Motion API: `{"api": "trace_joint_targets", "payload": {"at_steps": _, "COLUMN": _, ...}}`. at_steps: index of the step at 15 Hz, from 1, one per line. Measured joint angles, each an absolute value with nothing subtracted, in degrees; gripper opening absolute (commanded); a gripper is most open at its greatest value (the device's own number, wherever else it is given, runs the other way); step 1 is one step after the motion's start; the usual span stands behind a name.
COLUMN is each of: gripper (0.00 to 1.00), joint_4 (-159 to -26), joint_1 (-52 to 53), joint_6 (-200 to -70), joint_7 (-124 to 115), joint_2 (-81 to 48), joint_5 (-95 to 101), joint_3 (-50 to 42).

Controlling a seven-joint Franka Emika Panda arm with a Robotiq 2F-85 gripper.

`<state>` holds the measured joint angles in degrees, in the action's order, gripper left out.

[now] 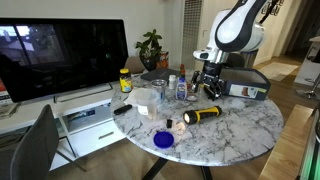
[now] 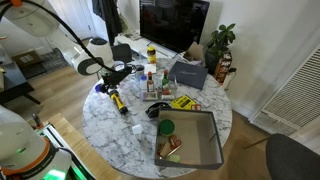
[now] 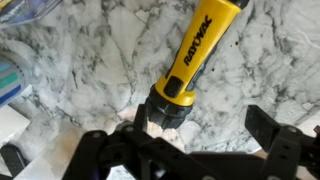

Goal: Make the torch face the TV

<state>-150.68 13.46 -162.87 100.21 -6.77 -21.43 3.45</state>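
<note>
The torch (image 1: 204,116) is yellow with a black head and lies flat on the marble table (image 1: 240,125), its head pointing toward the blue lid side. It also shows in an exterior view (image 2: 117,100) and in the wrist view (image 3: 196,55). My gripper (image 1: 209,88) hangs open just above and behind the torch; it shows in the other exterior view too (image 2: 113,73). In the wrist view the open fingers (image 3: 205,130) sit by the torch's black head, the left finger close beside it, holding nothing. The TV (image 1: 60,55) stands beyond the table's edge (image 2: 175,22).
A blue lid (image 1: 163,139), a small bottle (image 1: 169,122), a white bowl (image 1: 147,97), a yellow-lidded jar (image 1: 125,80) and several bottles (image 1: 181,85) crowd the table. A blue box (image 1: 245,88) lies by the arm. A grey bin (image 2: 205,150) sits at the table's edge.
</note>
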Motion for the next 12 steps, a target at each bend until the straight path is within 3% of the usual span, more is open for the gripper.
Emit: {"api": "trace_joint_targets", "payload": {"at_steps": 12, "gripper": 1.00, "joint_4": -144.68, "joint_1": 0.63, "joint_6": -167.71, "joint_7": 89.82, "joint_2": -20.47, "joint_5": -19.00, "joint_3": 14.41}}
